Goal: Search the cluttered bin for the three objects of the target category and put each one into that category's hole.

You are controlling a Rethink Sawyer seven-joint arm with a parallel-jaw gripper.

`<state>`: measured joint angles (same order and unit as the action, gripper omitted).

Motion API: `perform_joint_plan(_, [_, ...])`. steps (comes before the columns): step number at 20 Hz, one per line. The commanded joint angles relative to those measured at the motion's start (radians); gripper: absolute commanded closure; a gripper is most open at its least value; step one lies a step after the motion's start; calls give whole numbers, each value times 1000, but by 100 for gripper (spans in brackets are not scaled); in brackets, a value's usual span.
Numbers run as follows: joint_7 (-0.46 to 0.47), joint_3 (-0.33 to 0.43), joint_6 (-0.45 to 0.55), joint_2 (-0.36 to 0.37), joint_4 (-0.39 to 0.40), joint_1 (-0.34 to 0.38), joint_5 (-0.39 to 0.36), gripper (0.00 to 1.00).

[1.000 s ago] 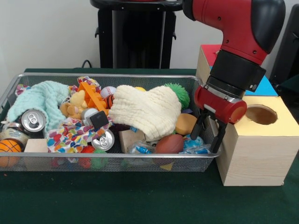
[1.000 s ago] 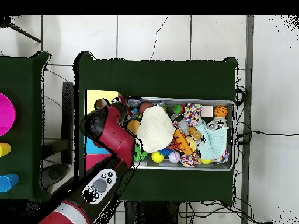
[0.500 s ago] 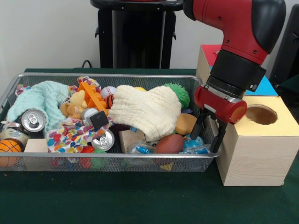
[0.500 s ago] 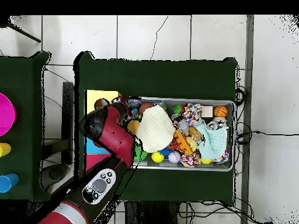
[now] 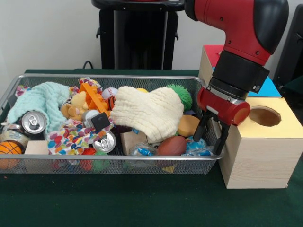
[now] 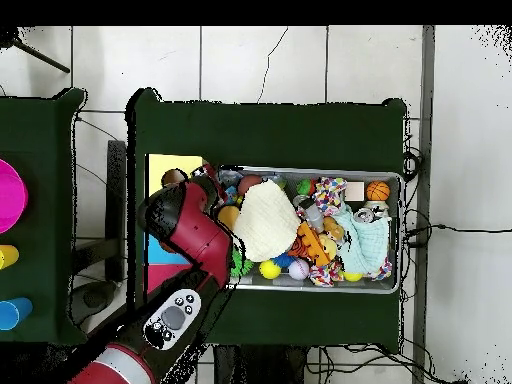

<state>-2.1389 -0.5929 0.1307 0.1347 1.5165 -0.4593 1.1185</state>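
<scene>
Several ball-shaped toys lie in the wire bin (image 5: 14, 90), and since the task never names its category I can only guess that they are the targets: a brown football (image 5: 172, 145) against the front wall, a small baseball (image 5: 109, 92) near the back, a mini basketball (image 5: 9, 150) in the front corner away from the arm, and a spiky green ball (image 5: 182, 94) behind the cream knitted cloth (image 5: 147, 111). The football looks light, smooth and a bit squashy, so I would pinch it across its narrow middle; the ends would likely slip out. The green one should yield and grip easily anywhere. The gripper (image 5: 210, 137) hangs over the bin's end beside the wooden box (image 5: 258, 156), its two black fingers (image 5: 220, 140) spread apart with nothing gripped between them, tips down near the rim just beside the football. The round hole (image 5: 264, 116) in the box's yellow top is open and close by. The cream cloth covers the middle of the bin and could hide more beneath; a mint cloth (image 5: 38, 100) does the same at the other end. From overhead the red arm (image 6: 190, 235) blocks the claw and most of the box, and the small things under the soda cans (image 5: 33, 122) are too jumbled to name.
</scene>
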Motion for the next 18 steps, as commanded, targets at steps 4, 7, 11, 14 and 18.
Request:
perform_joint_plan(4, [-200, 219, 198, -78, 76, 26, -79, 0])
perform_joint_plan(7, [-145, 274, 94, -44, 115, 51, -66, 0])
perform_joint_plan(11, [-191, 421, -269, 23, 179, 158, -246, 0])
perform_joint_plan(14, [-229, 447, -306, 37, 188, 188, -314, 0])
perform_joint_plan(18, [-237, 470, -287, 61, 209, 210, -340, 0])
